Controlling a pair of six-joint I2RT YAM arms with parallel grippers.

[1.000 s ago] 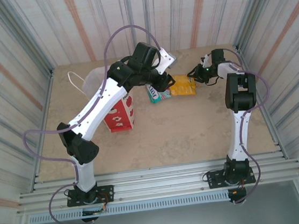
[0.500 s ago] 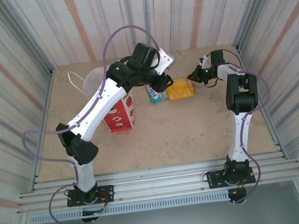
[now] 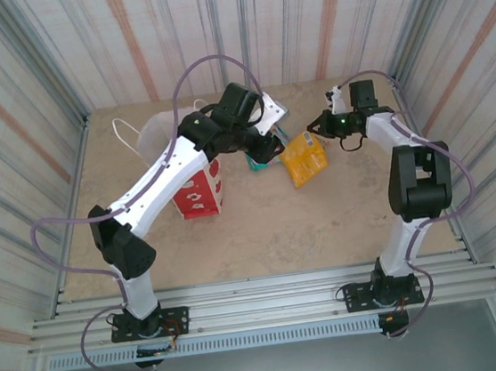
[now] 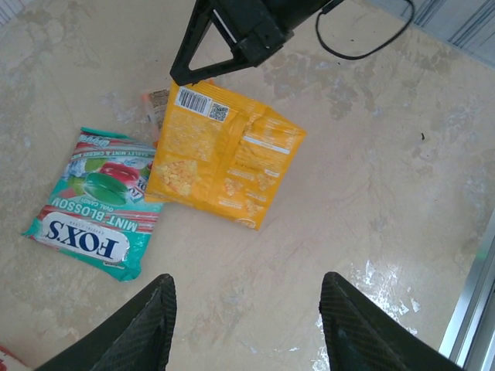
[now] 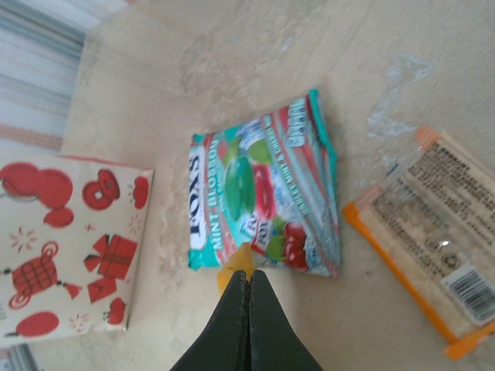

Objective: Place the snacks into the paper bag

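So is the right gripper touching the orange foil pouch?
Touching. Right wrist view: the right gripper is shut on a corner of the orange foil pouch.

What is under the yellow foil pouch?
The yellow foil pouch overlaps an edge of the green FOX'S packet and of a small orange-edged packet; anything else beneath is covered.

Left arm (image 3: 162,177) overhangs paper bag (image 3: 200,193) — high above table (image 3: 281,235) open

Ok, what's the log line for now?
left pincer open | right pincer shut on orange foil pouch | green foil packet beside
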